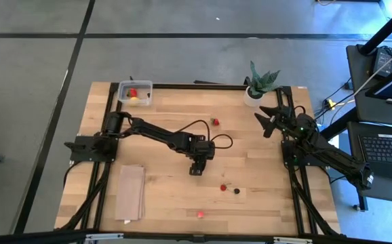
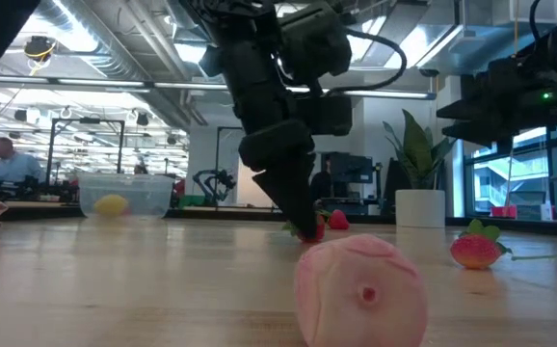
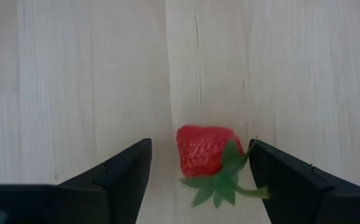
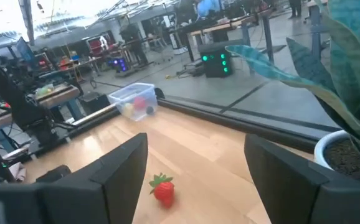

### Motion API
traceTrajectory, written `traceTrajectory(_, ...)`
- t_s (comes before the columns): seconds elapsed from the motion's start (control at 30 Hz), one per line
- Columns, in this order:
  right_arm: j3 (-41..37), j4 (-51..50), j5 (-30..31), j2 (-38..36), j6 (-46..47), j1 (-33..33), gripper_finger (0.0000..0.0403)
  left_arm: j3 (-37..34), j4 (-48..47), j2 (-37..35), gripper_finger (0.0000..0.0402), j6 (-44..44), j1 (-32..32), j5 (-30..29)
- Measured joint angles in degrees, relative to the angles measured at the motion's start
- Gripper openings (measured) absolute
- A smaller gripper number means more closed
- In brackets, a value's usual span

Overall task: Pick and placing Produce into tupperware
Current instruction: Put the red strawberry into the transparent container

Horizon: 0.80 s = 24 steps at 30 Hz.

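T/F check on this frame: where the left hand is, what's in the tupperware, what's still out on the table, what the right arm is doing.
1. The left hand is down at the table with a strawberry between its open fingers. True.
2. The tupperware is empty. False: it holds a red piece and a yellow piece.
3. The right hand grips a strawberry. False: it is open and empty, raised near the potted plant.
4. Loose produce lies on the table outside the tupperware. True.
5. The tan cloth covers the tupperware. False: they lie apart.
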Motion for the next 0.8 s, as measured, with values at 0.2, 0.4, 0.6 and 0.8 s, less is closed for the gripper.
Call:
traceTrajectory(0.2,0.0,0.0,0.0,0.0,0.0,0.0,0.0269,0.0,0.4,0.0,0.0244,-0.9,0.1,0.0)
traceTrajectory(0.4,0.0,0.0,0.0,0.0,0.0,0.0,0.0269,0.0,-1.1,0.0,0.0228,-1.4,0.1,0.7)
traceTrajectory(0.6,0.0,0.0,0.0,0.0,0.0,0.0,0.0269,0.0,-0.6,0.0,0.0216,-2.9,0.1,0.5)
traceTrajectory(0.8,0.0,0.0,0.0,0.0,0.0,0.0,0.0269,0.0,-1.0,0.8,0.0199,-3.9,0.1,0.7)
